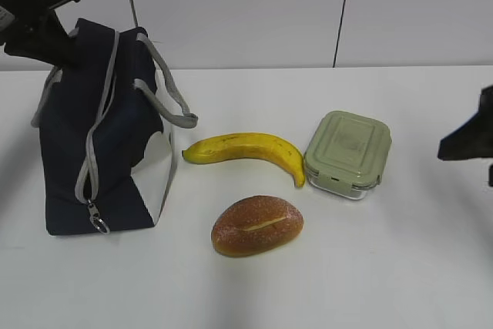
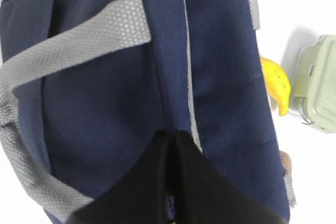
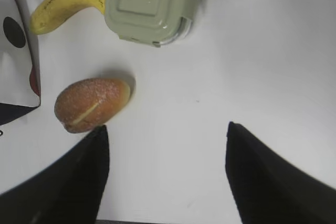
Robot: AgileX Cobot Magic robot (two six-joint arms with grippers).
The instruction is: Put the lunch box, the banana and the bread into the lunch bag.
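Under the closed left gripper [image 2: 170, 145] sits the lunch bag [image 2: 157, 77], unzipped

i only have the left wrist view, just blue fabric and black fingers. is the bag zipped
Observer: Exterior view shows the bag standing upright, zipper open down to the ring pull at the bottom front.
Operator: where's the bread
Observer: On the table in front of the banana, apart from it: the bread.
Operator: right gripper holding anything
Observer: No. The right gripper is open and empty, the bread ahead of its left finger.
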